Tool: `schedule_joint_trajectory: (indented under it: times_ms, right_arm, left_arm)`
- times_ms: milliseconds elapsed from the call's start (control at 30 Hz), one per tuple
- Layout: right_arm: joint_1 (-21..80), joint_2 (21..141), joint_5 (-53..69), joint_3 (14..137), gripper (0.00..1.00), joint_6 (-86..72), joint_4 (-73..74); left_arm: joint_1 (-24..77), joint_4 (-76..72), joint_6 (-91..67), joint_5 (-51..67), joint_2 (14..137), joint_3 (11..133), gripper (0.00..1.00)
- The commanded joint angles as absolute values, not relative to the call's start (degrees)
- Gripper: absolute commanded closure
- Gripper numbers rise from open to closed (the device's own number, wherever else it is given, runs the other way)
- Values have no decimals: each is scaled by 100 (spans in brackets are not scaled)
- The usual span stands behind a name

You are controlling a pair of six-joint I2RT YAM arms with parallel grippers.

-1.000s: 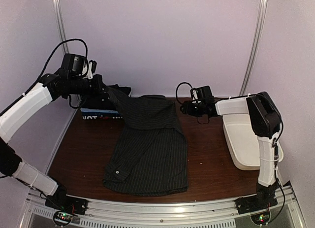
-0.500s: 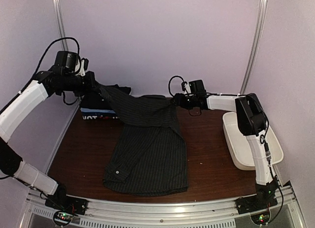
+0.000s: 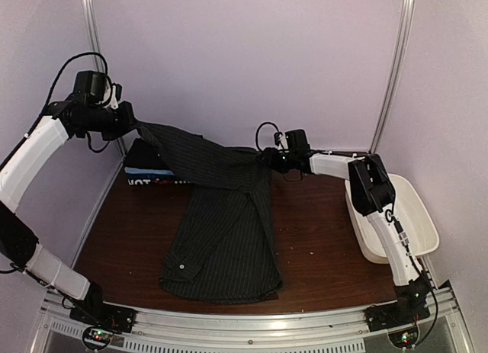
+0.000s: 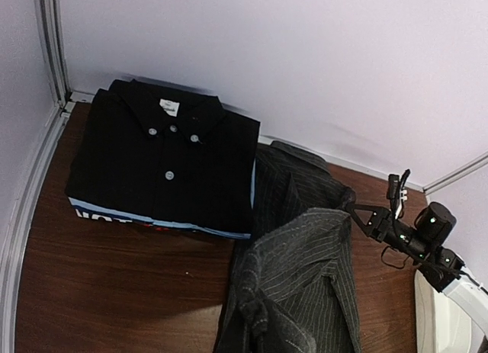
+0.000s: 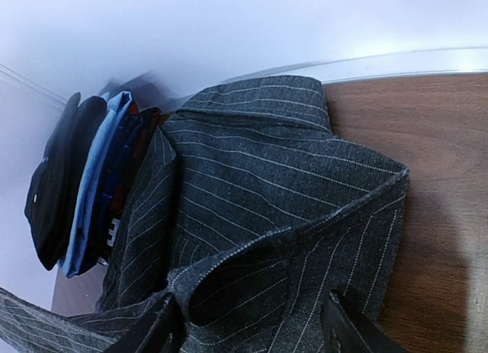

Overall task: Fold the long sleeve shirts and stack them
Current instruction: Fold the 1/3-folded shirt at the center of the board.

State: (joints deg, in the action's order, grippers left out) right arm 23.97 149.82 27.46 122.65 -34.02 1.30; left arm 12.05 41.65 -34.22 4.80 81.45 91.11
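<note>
Left claw (image 3: 131, 126) is clamped on a corner of the pinstriped shirt (image 3: 229, 223), held up at far left; the rest drapes onto the worktop (image 3: 320, 246). Right claw (image 3: 268, 159) sits part-open astride the shirt's far fold. A folded stack (image 4: 164, 162) lies far left.

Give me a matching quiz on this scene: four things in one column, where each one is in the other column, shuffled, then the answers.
Column one
1. pinstriped shirt
2. black shirt
3. white tub
4. right hand

Column two
A. at the right edge of the table
B. by the pinstriped shirt's far edge
C. on top of the folded stack, far left corner
D. one end raised, the rest lying on the table

Pairs: 1-D, 2-C, 3-A, 4-B
</note>
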Motion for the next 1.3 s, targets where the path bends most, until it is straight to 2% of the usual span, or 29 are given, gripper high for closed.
schedule_joint_trajectory:
  times_ms: [0,133,333,767,933,1133,1267]
  right_arm:
    - [2313,14982,2896,12498,35,-3669,-262]
    - [2249,14983,2939,12555,30,-3707,-330]
    - [2215,14688,3003,12244,29,-3549,-166]
    - [2511,12157,2610,8537,30,-3372,-815]
    - [3123,11466,2030,7829,37,-3134,-483]
    - [4102,11170,890,7789,44,-2872,499]
    - [4750,10934,421,7594,46,-2997,827]
  left_arm:
    - [986,4131,-3268,525,8389,9247,100]
    - [852,4122,-3207,508,8634,9418,100]
    - [563,4131,-3078,618,9001,9847,100]
    - [519,4056,-2918,881,9588,10448,100]
    - [519,3906,-2856,1227,9519,10389,100]
    - [533,3748,-2708,1748,9373,10090,100]
    - [529,3722,-2628,1923,9257,10024,100]
